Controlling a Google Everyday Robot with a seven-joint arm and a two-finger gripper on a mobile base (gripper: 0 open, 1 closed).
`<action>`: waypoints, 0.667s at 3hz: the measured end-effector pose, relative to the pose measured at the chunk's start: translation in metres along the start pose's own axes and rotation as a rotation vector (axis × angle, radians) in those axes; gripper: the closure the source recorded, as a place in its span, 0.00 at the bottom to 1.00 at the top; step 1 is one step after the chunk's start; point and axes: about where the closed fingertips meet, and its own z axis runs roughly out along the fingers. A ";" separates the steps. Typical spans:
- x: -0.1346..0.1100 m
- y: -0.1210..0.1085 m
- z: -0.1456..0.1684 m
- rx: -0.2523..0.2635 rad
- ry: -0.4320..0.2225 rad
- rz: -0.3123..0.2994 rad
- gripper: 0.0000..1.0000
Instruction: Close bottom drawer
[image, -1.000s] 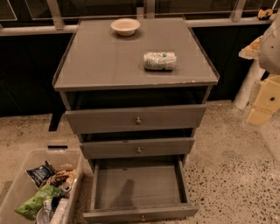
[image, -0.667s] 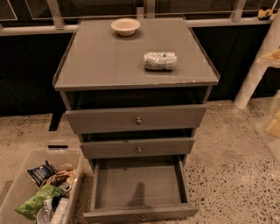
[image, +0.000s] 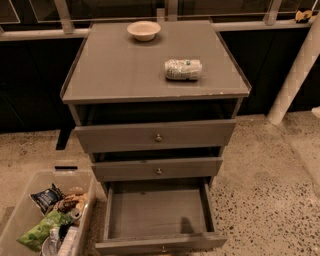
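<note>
The grey wooden cabinet (image: 150, 70) stands in the middle of the camera view. Its bottom drawer (image: 157, 212) is pulled far out, and its plain grey tray is empty. The drawer's low front panel lies at the lower edge of the view with a small round knob (image: 162, 248). The middle drawer (image: 157, 169) and the top drawer (image: 156, 135) each stick out a little. My gripper is out of view. Only a small pale bit (image: 316, 112) shows at the right edge, and I cannot tell what it is.
A beige bowl (image: 144, 30) and a lying drink can (image: 183, 69) are on the cabinet top. A clear bin (image: 30, 215) with snack packets stands on the floor at the lower left. A slanted white post (image: 295, 75) stands on the right, over speckled floor.
The pale arm parts at the right have moved out of the view to the right. The drawers have not moved.
</note>
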 end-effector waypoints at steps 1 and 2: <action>0.022 0.018 0.040 -0.069 -0.052 -0.087 0.00; 0.046 0.034 0.094 -0.138 0.093 -0.180 0.00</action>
